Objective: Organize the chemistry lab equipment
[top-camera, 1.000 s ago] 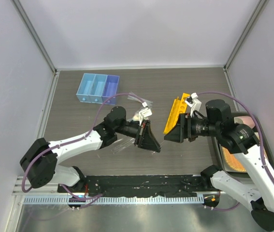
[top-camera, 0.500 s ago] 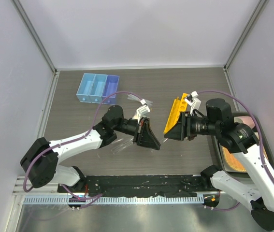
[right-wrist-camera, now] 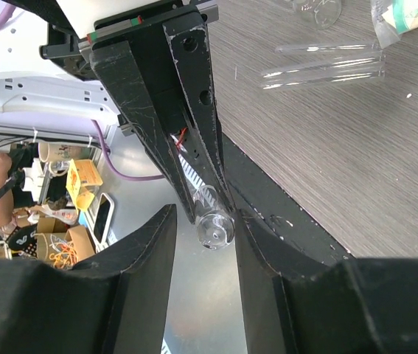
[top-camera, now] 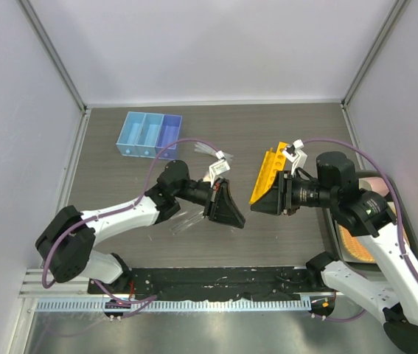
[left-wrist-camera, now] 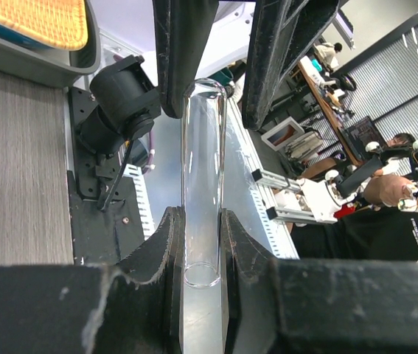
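My left gripper [top-camera: 228, 209] is shut on a clear test tube [left-wrist-camera: 203, 177] and holds it level above the table, rounded end toward the right arm. My right gripper [top-camera: 265, 200] is open, and its jaws stand on either side of the tube's rounded end [right-wrist-camera: 214, 226]. The tube lies close to one finger, with a gap to the other. In the left wrist view my left gripper [left-wrist-camera: 203, 254] clamps the tube near its open mouth. The long yellow rack [top-camera: 270, 174] lies tilted on the table behind the right gripper.
Two loose test tubes [right-wrist-camera: 326, 68] [top-camera: 185, 220] lie on the table by the left arm, with a small beaker [right-wrist-camera: 319, 9] and a packet [right-wrist-camera: 409, 15] beyond. A blue three-part tray [top-camera: 148, 134] stands at the back left. An orange woven mat [top-camera: 356, 245] lies at the right edge.
My left gripper has edged slightly right with the tube in it. The right gripper has partly closed and has hardly moved.
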`<state>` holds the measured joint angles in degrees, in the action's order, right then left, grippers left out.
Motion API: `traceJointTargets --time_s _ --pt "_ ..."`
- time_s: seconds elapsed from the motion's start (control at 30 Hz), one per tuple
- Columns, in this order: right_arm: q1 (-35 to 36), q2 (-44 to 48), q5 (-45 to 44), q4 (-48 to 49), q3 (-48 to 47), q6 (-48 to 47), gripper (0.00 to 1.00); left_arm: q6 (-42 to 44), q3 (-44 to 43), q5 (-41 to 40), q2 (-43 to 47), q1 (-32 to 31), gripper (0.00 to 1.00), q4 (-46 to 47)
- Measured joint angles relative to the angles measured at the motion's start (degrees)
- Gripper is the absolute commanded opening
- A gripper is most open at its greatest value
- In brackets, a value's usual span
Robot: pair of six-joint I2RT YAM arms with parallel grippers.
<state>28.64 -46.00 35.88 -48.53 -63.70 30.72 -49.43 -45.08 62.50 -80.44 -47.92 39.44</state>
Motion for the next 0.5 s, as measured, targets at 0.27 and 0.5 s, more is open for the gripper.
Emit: traceJointTargets --time_s 0.27,0.5 --pt "0.24 -0.02 0.22 2.10 1.55 1.29 0.27 -0.98 0.00 1.29 -0.13 0.52 0.00 1.05" --pt "0.70 -0.02 0.02 3.32 2.27 1.86 0.01 -1.16 -0.02 2.12 -0.35 1.07 0.07 1.03"
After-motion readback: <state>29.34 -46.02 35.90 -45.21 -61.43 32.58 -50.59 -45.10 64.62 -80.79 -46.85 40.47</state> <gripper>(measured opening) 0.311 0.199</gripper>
